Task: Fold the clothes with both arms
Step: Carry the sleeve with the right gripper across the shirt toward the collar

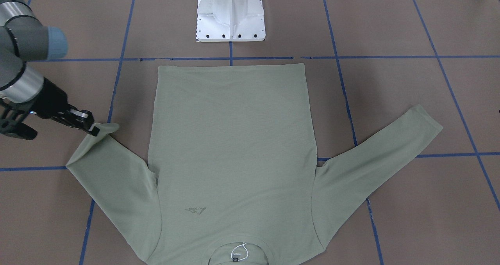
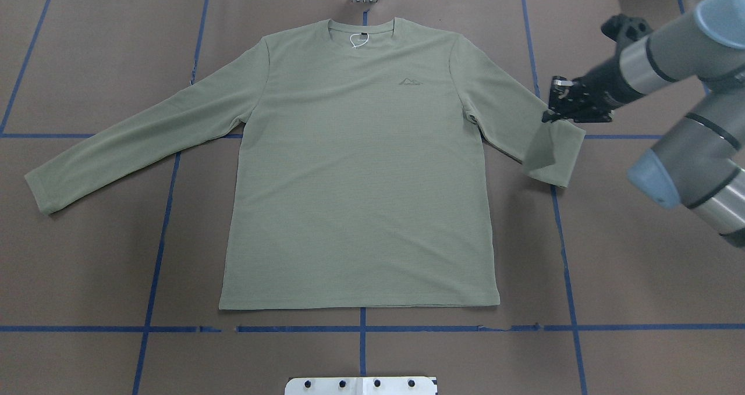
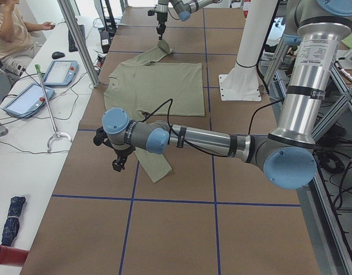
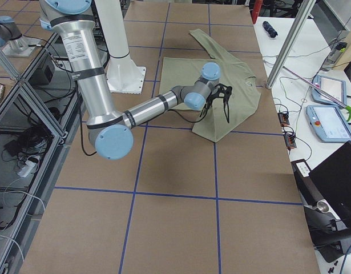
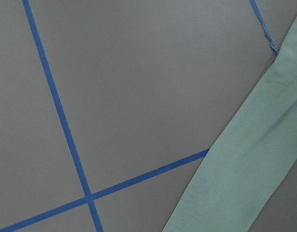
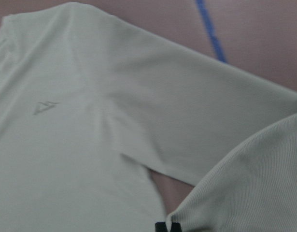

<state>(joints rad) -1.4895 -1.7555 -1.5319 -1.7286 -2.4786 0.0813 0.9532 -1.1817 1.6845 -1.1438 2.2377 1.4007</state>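
Observation:
A sage-green long-sleeve shirt (image 2: 361,168) lies flat, front up, its neck at the table's far edge and its hem toward the robot. My right gripper (image 2: 552,116) is shut on the cuff of the sleeve (image 2: 553,150) on my right, and that cuff is lifted and doubled back over the forearm. The front-facing view shows the same grip (image 1: 93,130). The other sleeve (image 2: 134,136) lies stretched out flat. My left gripper (image 3: 119,164) hovers beside that sleeve's cuff and shows only in the exterior left view, so I cannot tell its state. The left wrist view holds only the sleeve (image 5: 245,159) and the table.
The white pedestal (image 1: 230,15) stands just past the hem on the robot's side. Blue tape lines (image 2: 361,328) grid the brown table. A person (image 3: 10,28) sits at a side table with control tablets (image 3: 58,71), and a metal pole (image 3: 78,40) rises at the table's far edge.

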